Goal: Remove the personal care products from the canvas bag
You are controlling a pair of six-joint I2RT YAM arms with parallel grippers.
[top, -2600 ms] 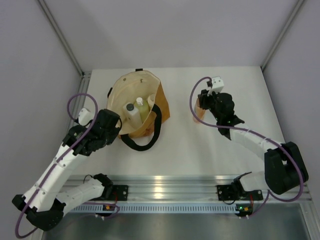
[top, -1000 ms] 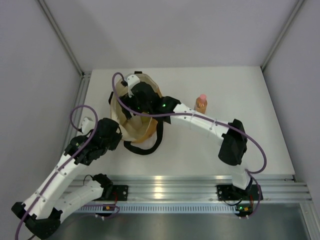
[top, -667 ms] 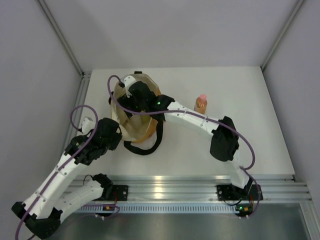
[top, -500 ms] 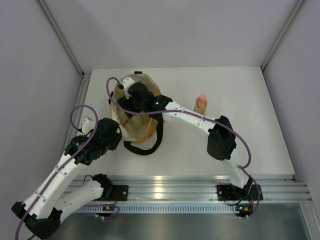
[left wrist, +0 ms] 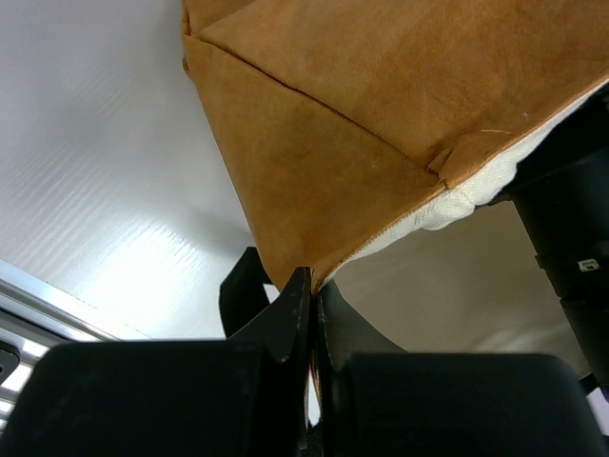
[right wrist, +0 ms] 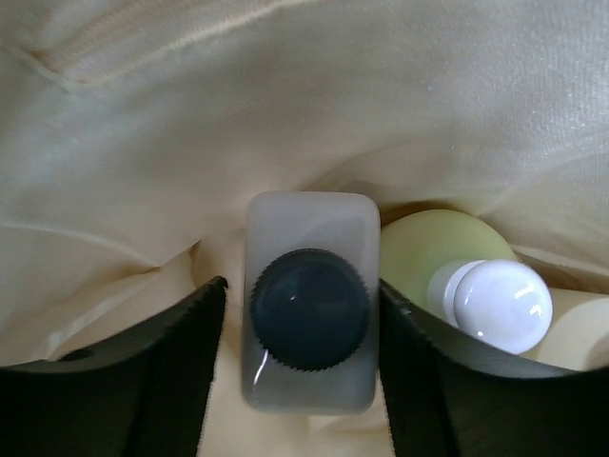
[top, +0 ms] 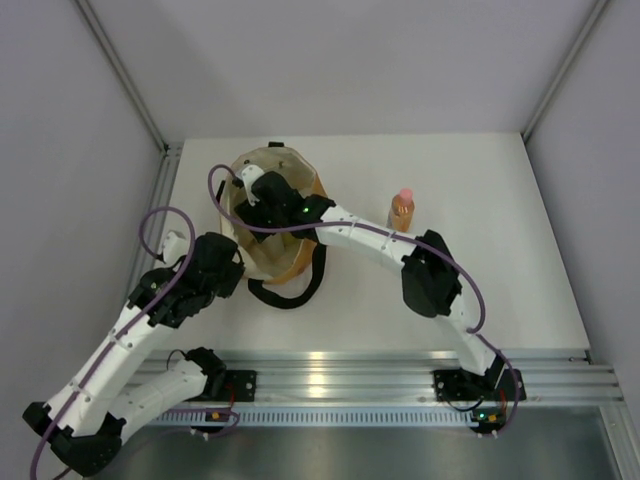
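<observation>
The canvas bag (top: 296, 255) stands open at the table's back left, and its tan outside fills the left wrist view (left wrist: 381, 105). My left gripper (top: 234, 264) is shut on the bag's near rim (left wrist: 311, 286). My right gripper (top: 262, 200) is down inside the bag. It is open, with its fingers on either side of the whitish bottle with the black cap (right wrist: 309, 303). The yellow-green bottle with the white cap (right wrist: 433, 246) leans just right of it. The cream jar (right wrist: 582, 328) shows at the right edge. The amber bottle with the pink cap (top: 402, 208) stands on the table, right of the bag.
The bag's black loop handle (top: 285, 295) lies on the table in front of it. The cream lining (right wrist: 285, 105) folds closely around the bottles. A metal rail (top: 330, 375) runs along the near edge. Grey walls close in the back and both sides.
My right arm has left the amber bottle standing on the table and swung left into the bag, then sunk deeper around the black-capped bottle. My left gripper has kept its hold on the rim.
</observation>
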